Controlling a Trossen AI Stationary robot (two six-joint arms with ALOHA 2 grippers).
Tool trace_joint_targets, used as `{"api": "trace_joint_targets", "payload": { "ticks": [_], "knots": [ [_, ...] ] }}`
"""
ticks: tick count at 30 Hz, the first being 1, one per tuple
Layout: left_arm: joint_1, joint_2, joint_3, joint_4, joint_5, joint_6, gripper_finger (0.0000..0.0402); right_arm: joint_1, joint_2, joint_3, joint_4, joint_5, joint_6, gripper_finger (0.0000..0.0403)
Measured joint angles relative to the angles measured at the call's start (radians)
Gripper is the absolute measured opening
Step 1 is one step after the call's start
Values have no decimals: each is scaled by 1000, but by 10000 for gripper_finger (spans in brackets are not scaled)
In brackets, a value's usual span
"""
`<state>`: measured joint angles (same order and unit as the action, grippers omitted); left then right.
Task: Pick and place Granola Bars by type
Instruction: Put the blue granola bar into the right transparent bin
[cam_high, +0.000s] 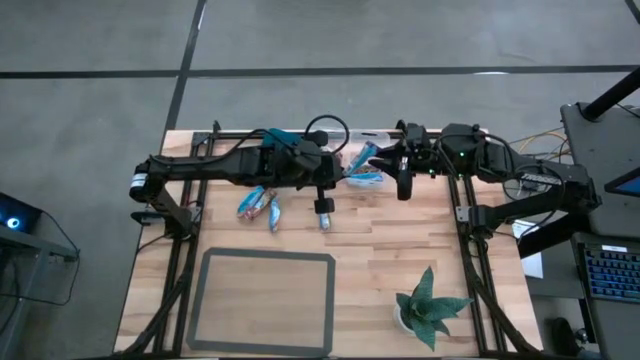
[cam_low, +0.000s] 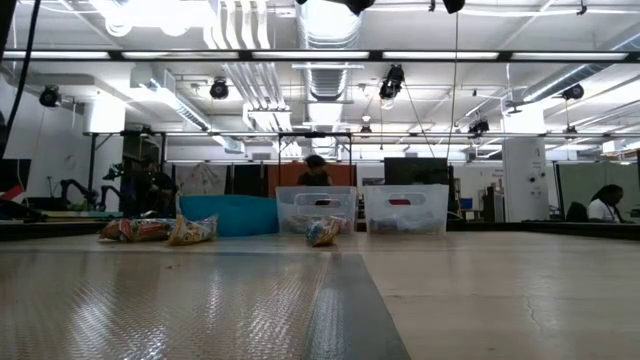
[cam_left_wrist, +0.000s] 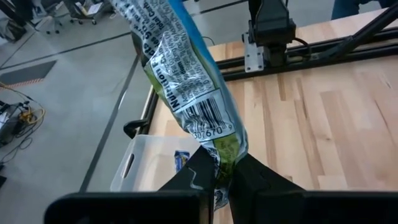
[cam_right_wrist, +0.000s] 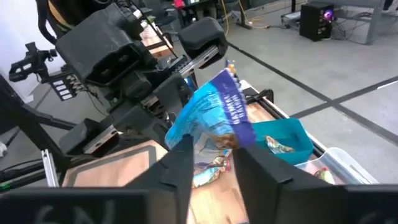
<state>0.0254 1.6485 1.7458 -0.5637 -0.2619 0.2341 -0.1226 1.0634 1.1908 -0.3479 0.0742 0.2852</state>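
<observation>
In the left wrist view my left gripper (cam_left_wrist: 224, 177) is shut on a greenish-silver granola bar (cam_left_wrist: 186, 81) with a barcode. It hangs over a clear bin (cam_left_wrist: 134, 165) that has a blue bar (cam_left_wrist: 181, 159) inside. In the right wrist view my right gripper (cam_right_wrist: 211, 162) is part open around the free end of the bar (cam_right_wrist: 214, 118) my left gripper holds, near the teal bin (cam_right_wrist: 289, 140) and a clear bin (cam_right_wrist: 339, 165). The two grippers face each other at the table's far middle. Four loose bars (cam_high: 250, 205) (cam_high: 273, 212) (cam_high: 325, 216) lie flat on the wood. My left gripper pinches the greenish-silver bar by one crimped end (cam_left_wrist: 222, 152) between its two fingers. The rest of the wrapper juts out past the fingertips, lifted clear above the clear bin. My right gripper has its two fingers open around the bar's free end. The bar stands out beyond them, clear of the table.
A grey-rimmed tray (cam_high: 200, 300) lies by the near edge, with a small potted plant (cam_high: 430, 310) to its right. The low view shows the teal bin (cam_low: 230, 215) and two clear bins (cam_low: 315, 208) (cam_low: 405, 208) along the far edge. People are in the room beyond.
</observation>
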Motion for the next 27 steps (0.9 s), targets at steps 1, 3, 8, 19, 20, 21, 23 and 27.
{"api": "trace_joint_targets", "payload": {
  "ticks": [1,3,8,19,20,21,23,27],
  "knots": [
    [0,0,0,2,1,0,4,0,0,0,3,0,0,120],
    [0,0,0,5,2,-1,4,0,0,0,13,0,0,148],
    [0,0,0,-4,11,-2,4,0,4,0,29,3,2,199],
    [-3,0,0,-5,47,-2,4,0,3,-7,31,30,3,180],
    [-3,0,0,-5,54,-5,4,0,3,-8,31,30,2,170],
    [-4,0,0,-5,59,-9,4,0,3,-8,31,30,2,159],
    [-6,0,0,-5,60,-17,4,0,3,-9,31,30,0,134],
    [-6,0,0,1,61,-24,4,0,3,-9,31,30,-13,78]
  ]
}}
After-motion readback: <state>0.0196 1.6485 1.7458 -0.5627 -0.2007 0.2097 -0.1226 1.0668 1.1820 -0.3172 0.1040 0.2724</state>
